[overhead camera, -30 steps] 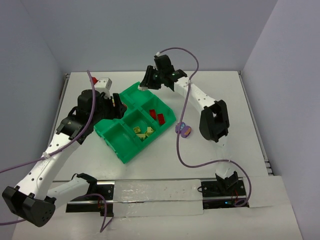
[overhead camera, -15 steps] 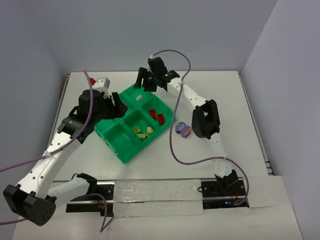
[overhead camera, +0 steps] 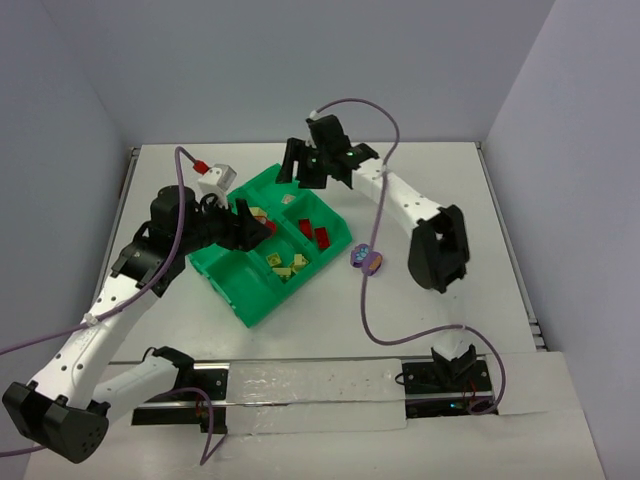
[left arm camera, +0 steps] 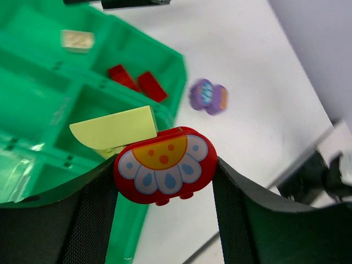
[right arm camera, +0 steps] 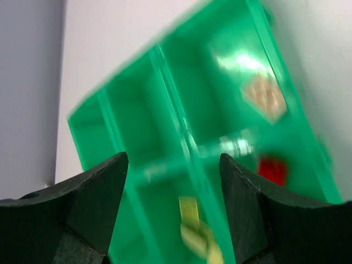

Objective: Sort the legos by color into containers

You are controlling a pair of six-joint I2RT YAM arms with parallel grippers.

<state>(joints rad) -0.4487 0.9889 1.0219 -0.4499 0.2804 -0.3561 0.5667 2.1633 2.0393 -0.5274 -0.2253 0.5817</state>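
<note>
My left gripper (left arm camera: 165, 184) is shut on a red lego (left arm camera: 164, 171) printed with a flower; a pale yellow lego (left arm camera: 115, 127) sticks out from behind it. From above, this gripper (overhead camera: 250, 226) hangs over the middle of the green tray (overhead camera: 250, 300). My right gripper (overhead camera: 300, 168) stands open over the tray's far corner, nothing between its fingers (right arm camera: 99, 192). One compartment holds red legos (overhead camera: 320, 236), another yellow-green ones (overhead camera: 290, 264), and a far one a single pale brick (overhead camera: 290, 200). A purple lego (overhead camera: 366, 260) lies on the table to the tray's right.
The left compartments (overhead camera: 225, 268) of the tray look bare. Purple cables loop above the table beside both arms. A white bracket with a red tip (overhead camera: 212, 176) sits behind the left arm. Side walls close in the table to the left and right.
The right gripper opened and a pale brick now lies in the far compartment. The left arm swung right, carrying the red lego over the tray.
</note>
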